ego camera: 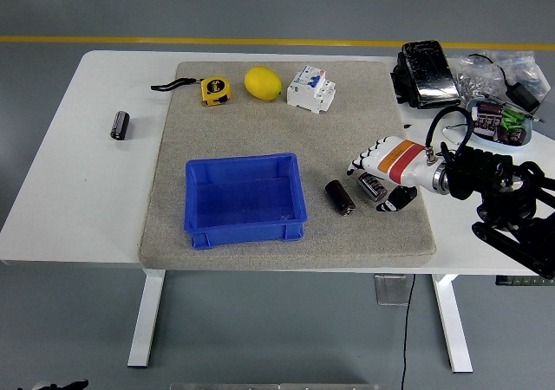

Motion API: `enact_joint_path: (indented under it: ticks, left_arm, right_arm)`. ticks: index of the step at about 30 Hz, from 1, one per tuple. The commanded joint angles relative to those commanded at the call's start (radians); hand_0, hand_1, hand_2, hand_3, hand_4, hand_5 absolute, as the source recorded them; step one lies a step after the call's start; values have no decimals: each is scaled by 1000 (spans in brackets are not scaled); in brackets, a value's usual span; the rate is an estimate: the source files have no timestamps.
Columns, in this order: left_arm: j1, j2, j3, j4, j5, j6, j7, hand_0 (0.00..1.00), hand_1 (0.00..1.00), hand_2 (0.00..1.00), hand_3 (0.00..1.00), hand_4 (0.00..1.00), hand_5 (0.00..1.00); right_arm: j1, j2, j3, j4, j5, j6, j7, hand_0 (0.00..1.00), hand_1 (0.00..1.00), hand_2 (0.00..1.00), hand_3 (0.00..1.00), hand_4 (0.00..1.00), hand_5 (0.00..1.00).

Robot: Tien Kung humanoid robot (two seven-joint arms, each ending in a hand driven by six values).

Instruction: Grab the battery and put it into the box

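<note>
A dark cylindrical battery [340, 197] lies on the grey mat [260, 121], just right of the blue box [244, 199], which is empty. A second small dark cylinder [372, 186] lies right of it, under my right hand [375, 183]. The hand is white with an orange stripe, low over the mat, with fingers [362, 159] extended and the thumb [395, 201] below; it holds nothing. A third battery [120, 124] lies on the bare table at the far left. My left arm is out of view.
A yellow tape measure [213, 90], a lemon [263, 83] and a white circuit breaker [311, 89] line the mat's far edge. A black device [427, 73], cables and a bowl of small parts [501, 121] sit at the table's right end.
</note>
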Motion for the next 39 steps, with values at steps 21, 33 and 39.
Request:
enact_joint_path:
  ticks: [21, 33, 39]
  left_arm:
    - [-4, 0, 2, -2, -1, -2, 1, 716, 703, 751, 613, 627, 498]
    - [3, 0, -2, -2, 4, -2, 4, 715, 707, 751, 615, 626, 497]
    - [6, 1, -5, -3, 9, -3, 6, 717, 706, 750, 613, 627, 497]
  right_arm:
    - [14, 28, -37, -49, -11, -31, 23, 584, 559, 562, 539, 603, 72]
    - [15, 31, -44, -39, -3, -36, 30, 532, 486, 508, 496, 578, 43]
    - [14, 24, -27, -15, -2, -38, 27, 531, 483, 504, 494, 576, 38]
